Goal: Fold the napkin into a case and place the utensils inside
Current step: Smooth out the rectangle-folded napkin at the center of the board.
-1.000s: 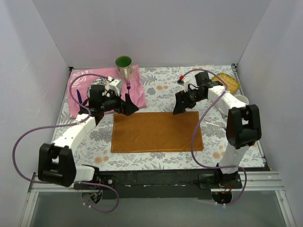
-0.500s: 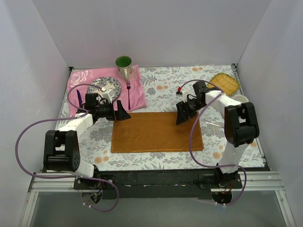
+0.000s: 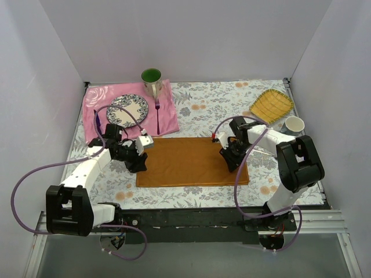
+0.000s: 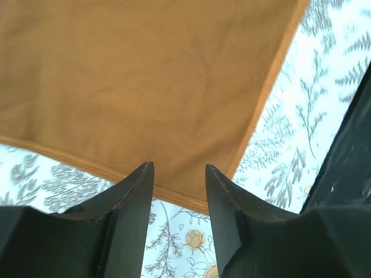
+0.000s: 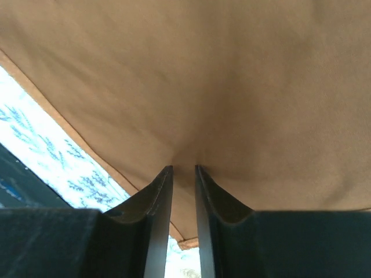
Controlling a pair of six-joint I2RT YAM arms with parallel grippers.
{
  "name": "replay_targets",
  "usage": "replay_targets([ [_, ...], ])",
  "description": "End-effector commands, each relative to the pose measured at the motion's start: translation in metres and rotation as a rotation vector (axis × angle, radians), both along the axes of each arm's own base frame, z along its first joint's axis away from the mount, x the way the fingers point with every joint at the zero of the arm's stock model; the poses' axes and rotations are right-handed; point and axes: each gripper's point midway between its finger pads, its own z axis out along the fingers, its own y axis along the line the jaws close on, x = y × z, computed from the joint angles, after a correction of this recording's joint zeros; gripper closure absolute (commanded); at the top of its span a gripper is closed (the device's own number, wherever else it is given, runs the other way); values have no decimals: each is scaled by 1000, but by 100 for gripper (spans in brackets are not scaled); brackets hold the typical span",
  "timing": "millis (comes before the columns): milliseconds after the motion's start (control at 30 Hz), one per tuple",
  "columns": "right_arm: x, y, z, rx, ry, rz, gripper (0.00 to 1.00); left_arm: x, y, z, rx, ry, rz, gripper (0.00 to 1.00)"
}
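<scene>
1. The napkin [image 3: 191, 161] lies spread flat in a single layer on the flowered table cover [image 3: 197, 110], not yet folded. It is thin, matte cloth, so I judge it light, limp and slippery. It would likely slide over the cover or slip from a shallow pinch, and it would hold a crease fairly well.
2. The hemmed border looks like the best place to take hold. Gripping both side edges at once should keep the fold square.
3. The left gripper [image 4: 178, 171] sits at the napkin's left edge. Its fingers are spread and straddle the hem, with no cloth gathered between them.
4. The right gripper [image 5: 183, 168] sits at the napkin's right edge. Its fingers are almost together and the cloth puckers toward the tips, so it seems to pinch the napkin.
5. Beyond the napkin's far-left corner lies a pink cloth [image 3: 171, 119], which carries a purple fork [image 3: 157, 113] and a plate [image 3: 127, 107].
6. In the top view the arms cover both gripped spots on the napkin. I cannot tell whether either edge is lifted, and I cannot make out a spoon anywhere.
</scene>
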Motion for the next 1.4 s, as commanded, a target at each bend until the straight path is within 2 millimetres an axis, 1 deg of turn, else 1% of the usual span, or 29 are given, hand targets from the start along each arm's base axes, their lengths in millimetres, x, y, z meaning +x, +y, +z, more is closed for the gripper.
replay_targets([
  [0, 22, -19, -14, -115, -78, 4, 71, -22, -6, -14, 77, -41, -127, 62],
  [33, 26, -20, -15, -125, -86, 6, 71, -25, -10, -17, 84, -42, -136, 62],
  [67, 32, -24, -17, -149, -99, 8, 71, -26, -19, -19, 88, -58, -162, 62],
  [100, 35, -26, -21, -163, -96, 9, 72, -31, -21, -26, 102, -40, -158, 62],
  [133, 40, -28, -22, -171, -102, 2, 72, -34, -25, -28, 103, -40, -165, 63],
  [167, 53, -26, -17, -171, -129, -3, 72, -37, -34, -28, 101, -52, -195, 64],
  [200, 58, -26, -18, -174, -129, -9, 73, -37, -37, -27, 103, -57, -198, 65],
  [233, 62, -28, -14, -175, -129, -16, 73, -37, -40, -25, 93, -58, -194, 65],
  [267, 73, -23, -5, -154, -152, -20, 73, -38, -42, -23, 88, -56, -201, 66],
  [333, 79, -21, 11, -123, -168, -28, 73, -37, -42, -16, 95, -77, -227, 66],
  [367, 72, -15, 20, -78, -147, -21, 72, -42, -39, -15, 107, -74, -243, 66],
  [400, 71, -12, 36, -48, -178, -22, 70, -45, -36, -14, 118, -77, -255, 65],
  [433, 66, -11, 43, -27, -181, -20, 69, -46, -33, -13, 135, -85, -263, 63],
  [467, 58, -9, 59, 4, -202, -24, 69, -53, -29, -12, 149, -87, -288, 61],
  [500, 47, -13, 57, -3, -188, -30, 68, -55, -27, -11, 158, -90, -295, 59],
  [533, 40, -19, 57, -17, -186, -53, 67, -58, -25, -11, 167, -94, -302, 57],
  [567, 34, -23, 64, -19, -209, -69, 67, -63, -21, -14, 187, -97, -315, 57],
  [600, 26, -29, 62, -34, -199, -84, 67, -64, -20, -13, 196, -120, -320, 57],
  [633, 14, -41, 52, -75, -168, -117, 67, -65, -18, -14, 207, -133, -323, 57],
  [667, 10, -47, 53, -85, -173, -135, 68, -69, -14, -19, 233, -140, -340, 57],
  [733, 2, -63, 43, -114, -144, -194, 68, -73, -13, -20, 253, -165, -359, 57],
  [833, -4, -75, 37, -141, -115, -245, 68, -78, -12, -27, 286, -170, -376, 57],
  [1000, 0, -84, 32, -191, -111, -300, 69, -81, -14, -33, 323, -156, -403, 60],
  [1133, -3, -92, 27, -234, -101, -309, 71, -92, -19, -42, 351, -128, -460, 60],
  [1233, -2, -99, 26, -259, -113, -315, 75, -97, -22, -48, 368, -120, -488, 60],
  [1300, 1, -102, 27, -261, -125, -334, 83, -98, -22, -52, 385, -112, -491, 61],
  [1367, 6, -101, 32, -237, -141, -373, 83, -97, -23, -54, 389, -109, -485, 61],
])
